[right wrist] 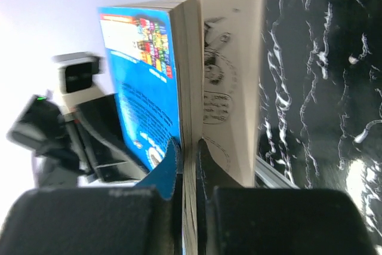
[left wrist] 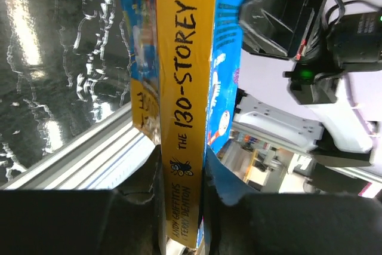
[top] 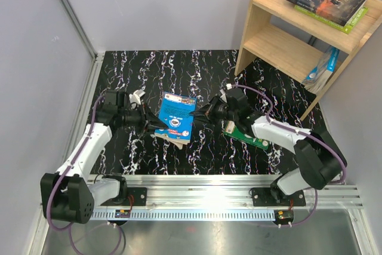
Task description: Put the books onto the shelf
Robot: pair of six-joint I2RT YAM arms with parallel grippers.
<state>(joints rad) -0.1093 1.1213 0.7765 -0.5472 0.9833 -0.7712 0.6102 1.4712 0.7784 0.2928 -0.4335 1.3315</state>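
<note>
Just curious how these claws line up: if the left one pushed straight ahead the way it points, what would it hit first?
The left gripper is shut on the blue book, so that comes first; just beyond, seemingly in line, the right gripper clamps the opposite edge.

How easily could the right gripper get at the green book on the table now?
Probably not yet: the right gripper is shut on the blue book, and the green book lies partly under its own forearm.
</note>
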